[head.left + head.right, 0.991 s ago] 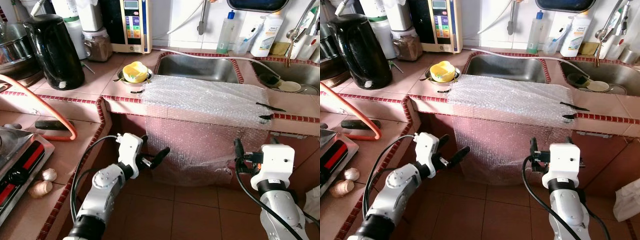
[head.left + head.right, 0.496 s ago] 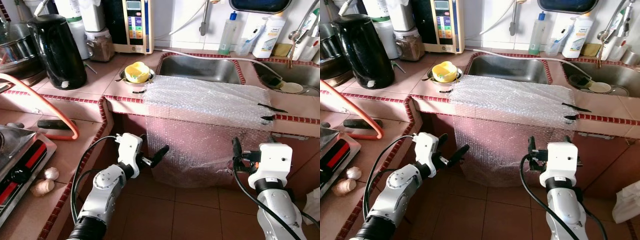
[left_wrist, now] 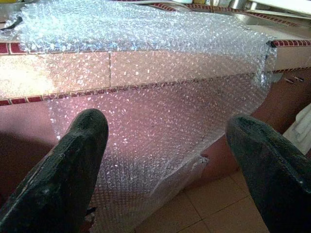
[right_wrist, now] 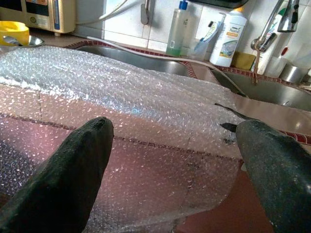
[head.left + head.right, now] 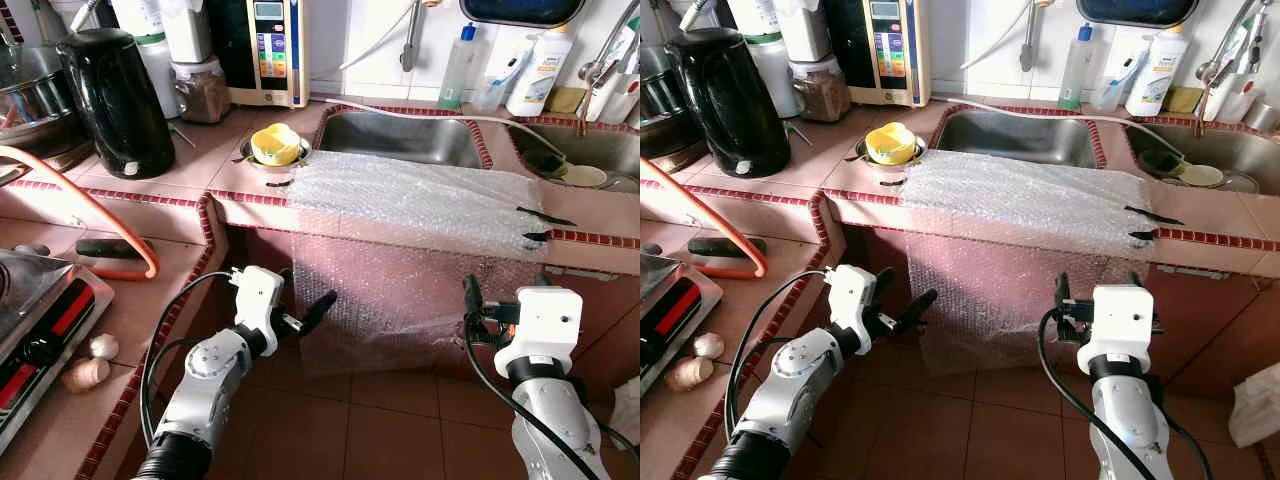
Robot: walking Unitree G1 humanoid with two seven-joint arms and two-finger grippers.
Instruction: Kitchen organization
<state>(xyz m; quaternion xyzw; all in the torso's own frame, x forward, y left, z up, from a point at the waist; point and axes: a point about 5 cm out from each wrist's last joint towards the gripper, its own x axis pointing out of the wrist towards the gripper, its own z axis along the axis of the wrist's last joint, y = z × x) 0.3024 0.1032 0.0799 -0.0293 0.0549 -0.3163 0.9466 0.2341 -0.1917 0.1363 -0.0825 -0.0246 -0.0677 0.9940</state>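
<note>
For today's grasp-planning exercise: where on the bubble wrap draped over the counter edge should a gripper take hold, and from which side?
Probably the hanging flap of the bubble wrap, near its free lower edge. It hangs loose below the counter, so open fingers can close on both faces. Come from the front, where the left gripper and right gripper wait open.

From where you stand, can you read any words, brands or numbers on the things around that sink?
"home": on the white bottle behind the sink; the smaller print under it is too blurred to read.
Water machine by the wall: its coloured buttons and small screen carry marks too small to read.
Clear bottle with the blue cap: no label can be read.
Black kettle: no text to be seen.
</note>
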